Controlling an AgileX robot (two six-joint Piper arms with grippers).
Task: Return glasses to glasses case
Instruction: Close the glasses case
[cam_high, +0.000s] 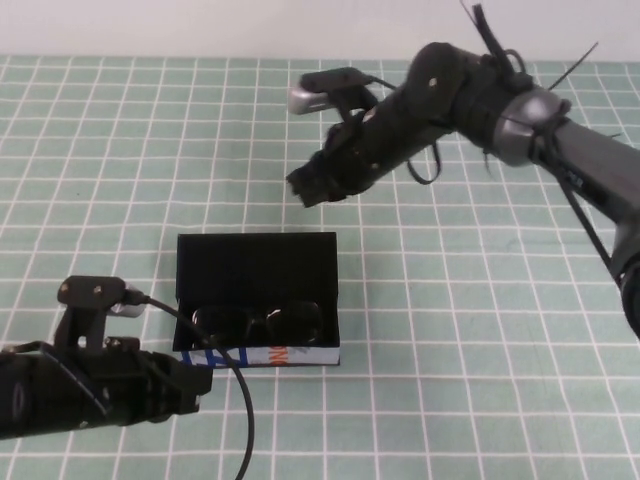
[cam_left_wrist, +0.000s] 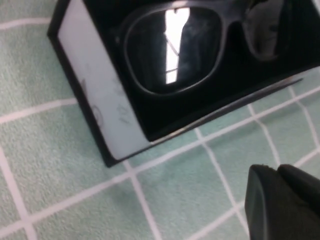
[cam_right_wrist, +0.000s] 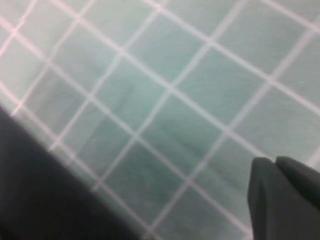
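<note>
The black glasses case (cam_high: 258, 262) lies open in the middle of the table, its flap lid laid back and its white front edge toward me. The black glasses (cam_high: 258, 322) lie inside it; one lens shows close up in the left wrist view (cam_left_wrist: 172, 50), inside the case (cam_left_wrist: 95, 95). My left gripper (cam_high: 200, 385) is shut and empty, low at the case's front left corner; its fingers (cam_left_wrist: 280, 200) press together. My right gripper (cam_high: 305, 188) is shut and empty, raised above the cloth behind the case's lid; its fingers (cam_right_wrist: 285, 195) touch.
A green cloth with a white grid (cam_high: 480, 330) covers the whole table. A black cable (cam_high: 245, 410) runs from the left arm over the front edge. The dark edge of the case lid (cam_right_wrist: 45, 200) shows in the right wrist view.
</note>
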